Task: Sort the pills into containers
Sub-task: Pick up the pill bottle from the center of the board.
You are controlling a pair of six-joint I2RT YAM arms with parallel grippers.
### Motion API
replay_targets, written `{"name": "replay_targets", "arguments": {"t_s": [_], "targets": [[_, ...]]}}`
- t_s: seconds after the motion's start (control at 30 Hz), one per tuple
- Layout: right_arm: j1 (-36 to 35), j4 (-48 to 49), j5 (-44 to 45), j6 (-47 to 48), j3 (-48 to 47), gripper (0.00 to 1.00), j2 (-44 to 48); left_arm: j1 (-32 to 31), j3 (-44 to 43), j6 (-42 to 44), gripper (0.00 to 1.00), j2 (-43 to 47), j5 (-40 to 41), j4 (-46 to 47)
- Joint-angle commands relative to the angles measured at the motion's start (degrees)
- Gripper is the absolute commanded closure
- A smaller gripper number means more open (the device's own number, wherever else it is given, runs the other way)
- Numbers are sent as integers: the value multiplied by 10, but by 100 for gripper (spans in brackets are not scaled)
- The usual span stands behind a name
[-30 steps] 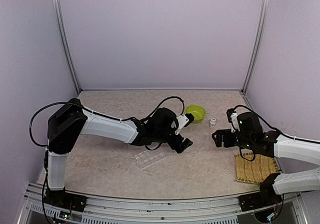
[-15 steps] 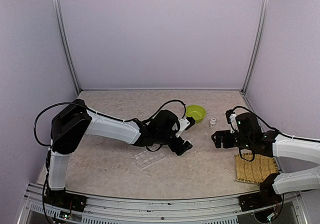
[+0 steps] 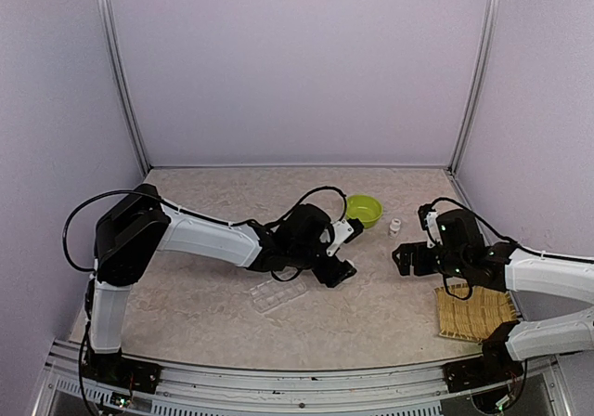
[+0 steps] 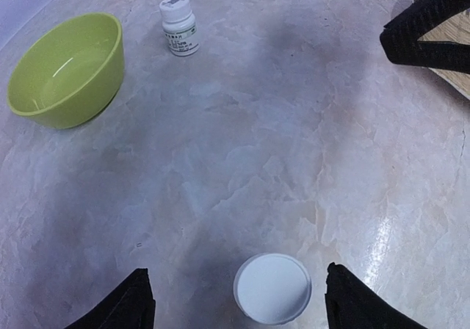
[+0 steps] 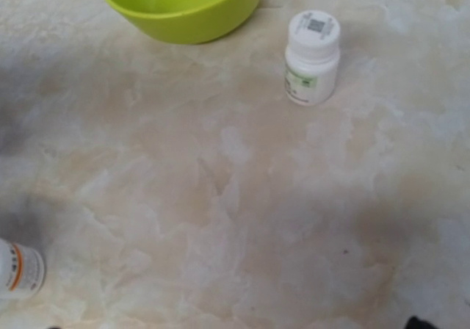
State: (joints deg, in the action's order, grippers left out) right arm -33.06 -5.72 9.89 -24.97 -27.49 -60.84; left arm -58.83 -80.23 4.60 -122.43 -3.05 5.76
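Note:
The containers are the compartments of a clear flat pill box [image 3: 278, 293] lying on the table near the left arm. No pills show in any view. My left gripper [image 3: 338, 268] hangs just right of the box. In the left wrist view it [image 4: 235, 283] is open, with a small white bottle [image 4: 272, 288] seen cap-up between its fingers [image 4: 136, 303], a gap on each side. That bottle [image 5: 18, 269] shows an orange label in the right wrist view. My right gripper [image 3: 402, 259] is open with nothing in it, facing the left one.
A lime-green bowl [image 3: 363, 211] stands behind the left gripper, also in the wrist views [image 4: 66, 68] [image 5: 183, 2]. A second white bottle [image 3: 395, 226] [image 4: 179, 25] [image 5: 312, 57] stands right of it. A bamboo mat [image 3: 473, 314] lies at the near right.
My left gripper has shifted slightly over the white bottle and its jaws have narrowed. The right arm has barely moved.

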Motion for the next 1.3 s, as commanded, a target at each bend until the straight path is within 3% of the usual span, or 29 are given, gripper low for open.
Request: {"name": "replay_targets", "arguments": {"t_s": [0.0,0.17,0.7,0.87,1.1,1.27], "targets": [[6,0,-2,-1,-12,0,-6,2,-25,11,24,-14,-21,-12],[6,2,-3,0,-10,0,-10,3,-27,11,26,-17,-30,-12],[6,2,-2,2,-5,0,-12,5,-33,15,50,-24,-59,-11],[6,4,-2,3,-3,0,-12,6,-34,13,52,-26,-64,-11],[6,6,-6,4,-3,0,-16,8,-34,8,71,-26,-73,-11],[6,9,-21,14,-3,0,-16,12,-31,3,76,-19,-88,-9]]}}
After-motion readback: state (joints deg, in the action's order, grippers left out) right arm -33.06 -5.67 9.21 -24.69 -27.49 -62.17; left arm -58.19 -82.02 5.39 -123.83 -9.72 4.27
